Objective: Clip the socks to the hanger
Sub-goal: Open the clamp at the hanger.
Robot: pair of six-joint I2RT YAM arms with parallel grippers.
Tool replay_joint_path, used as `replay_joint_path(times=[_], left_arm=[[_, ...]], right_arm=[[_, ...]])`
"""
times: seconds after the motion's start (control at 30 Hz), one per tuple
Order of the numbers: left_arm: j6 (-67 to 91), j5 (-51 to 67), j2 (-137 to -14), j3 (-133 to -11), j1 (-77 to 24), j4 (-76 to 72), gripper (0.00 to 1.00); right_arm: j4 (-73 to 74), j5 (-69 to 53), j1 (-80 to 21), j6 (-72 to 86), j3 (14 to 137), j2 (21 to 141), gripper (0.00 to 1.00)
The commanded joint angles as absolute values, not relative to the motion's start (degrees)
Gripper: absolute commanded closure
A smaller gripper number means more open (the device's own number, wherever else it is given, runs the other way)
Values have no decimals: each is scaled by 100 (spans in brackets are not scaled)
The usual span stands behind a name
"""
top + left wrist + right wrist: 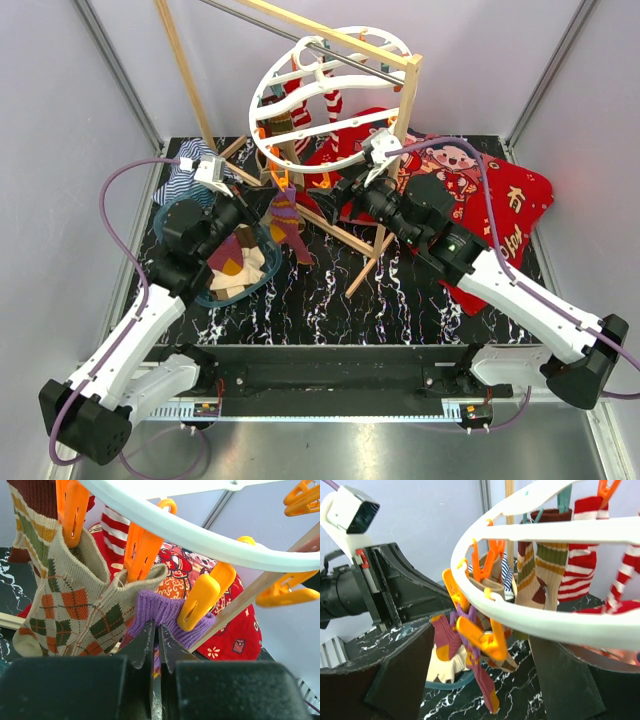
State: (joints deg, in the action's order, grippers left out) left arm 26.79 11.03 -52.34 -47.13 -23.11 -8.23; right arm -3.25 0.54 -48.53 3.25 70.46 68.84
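Observation:
The white round hanger (330, 90) hangs from the wooden frame, with orange clips on its rings. A purple striped sock (287, 222) hangs from an orange clip (200, 601) on the front ring. My left gripper (262, 200) is shut on that sock's purple cuff (160, 611), just below the clip. My right gripper (345, 192) is open, its jaws wide on either side of the next, empty clip without touching it. An argyle sock (75, 605) is clipped beside the purple one. Red-white striped socks (580, 575) and a brown striped sock (540, 565) hang further back.
A blue-rimmed basket (200, 298) with several loose socks sits under my left arm. Wooden frame poles (385, 200) cross beneath the hanger. A red cartoon-print blanket (500, 200) lies at the right, and a blue-white striped cloth (185, 170) at the back left.

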Motion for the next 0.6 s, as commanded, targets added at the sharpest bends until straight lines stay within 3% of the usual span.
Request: replay_joint_path(times=[0.0,0.33,0.57], left_arm=[[2601,1045,-5159,-4931,-2285,-932,94],[2716,1178,-5142,-4922,-2294,-976,93],[2698,1195,-5150,-4896,-2285,-940,92]], right_arm=[[-756,-202,-4825,290,7383,7031,15],[-694,-167,-4825,273,7506,7286,23],[-668,-35,-4834,290,7550,7356,39]])
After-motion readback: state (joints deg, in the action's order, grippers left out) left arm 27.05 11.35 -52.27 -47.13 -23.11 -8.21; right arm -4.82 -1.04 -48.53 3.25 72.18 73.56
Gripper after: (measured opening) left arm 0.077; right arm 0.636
